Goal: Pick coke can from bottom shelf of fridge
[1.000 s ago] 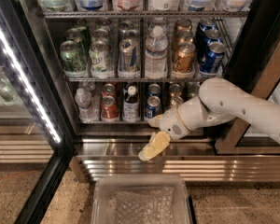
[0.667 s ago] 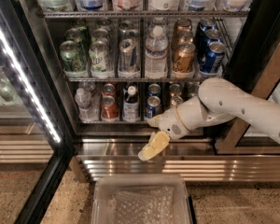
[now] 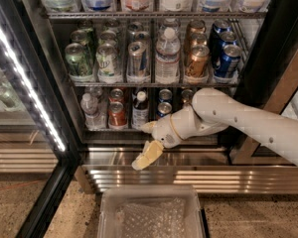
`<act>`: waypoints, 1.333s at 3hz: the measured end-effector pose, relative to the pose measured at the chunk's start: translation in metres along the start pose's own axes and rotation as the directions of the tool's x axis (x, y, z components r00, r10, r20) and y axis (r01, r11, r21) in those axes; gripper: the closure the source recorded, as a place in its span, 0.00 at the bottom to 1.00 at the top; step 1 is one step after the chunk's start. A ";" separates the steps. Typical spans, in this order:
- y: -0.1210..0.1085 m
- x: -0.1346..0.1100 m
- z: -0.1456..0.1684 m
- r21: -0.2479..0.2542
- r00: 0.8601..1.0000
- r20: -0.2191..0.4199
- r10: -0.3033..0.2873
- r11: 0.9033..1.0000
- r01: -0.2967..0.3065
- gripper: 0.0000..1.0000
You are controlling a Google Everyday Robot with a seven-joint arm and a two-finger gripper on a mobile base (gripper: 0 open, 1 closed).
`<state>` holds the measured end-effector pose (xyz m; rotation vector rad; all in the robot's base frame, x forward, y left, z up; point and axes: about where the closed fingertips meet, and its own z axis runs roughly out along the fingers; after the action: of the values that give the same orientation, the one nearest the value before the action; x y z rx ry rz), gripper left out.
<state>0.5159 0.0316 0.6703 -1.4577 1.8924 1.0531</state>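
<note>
The coke can (image 3: 117, 114) is a small red can with a silver top. It stands at the front of its lane on the bottom shelf (image 3: 102, 129) of the fridge (image 3: 49, 83), with another red can behind it. My gripper (image 3: 142, 146) is open and empty. It hangs just in front of the shelf's edge, a little right of and below the coke can, apart from it. My white arm reaches in from the right and hides the right-hand lanes of the shelf.
A small water bottle (image 3: 90, 110) stands left of the coke can, a dark bottle (image 3: 140, 109) and blue cans (image 3: 164, 108) to its right. The open glass door with its LED strip (image 3: 27, 83) is on the left. A clear bin (image 3: 151, 212) lies on the floor below the ribbed steel base (image 3: 198, 180).
My gripper and forearm have moved a little to the left, closer to the coke can's lane. The cans have not moved.
</note>
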 end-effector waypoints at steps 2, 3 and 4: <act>-0.034 -0.037 0.038 0.116 0.992 0.010 -0.126 0.985 0.124 0.00; -0.036 -0.039 0.039 0.124 0.992 0.012 -0.128 0.984 0.126 0.00; -0.033 -0.041 0.041 0.111 0.989 0.004 -0.146 0.983 0.144 0.00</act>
<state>0.5573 0.0845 0.6710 -1.4977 1.7770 0.8738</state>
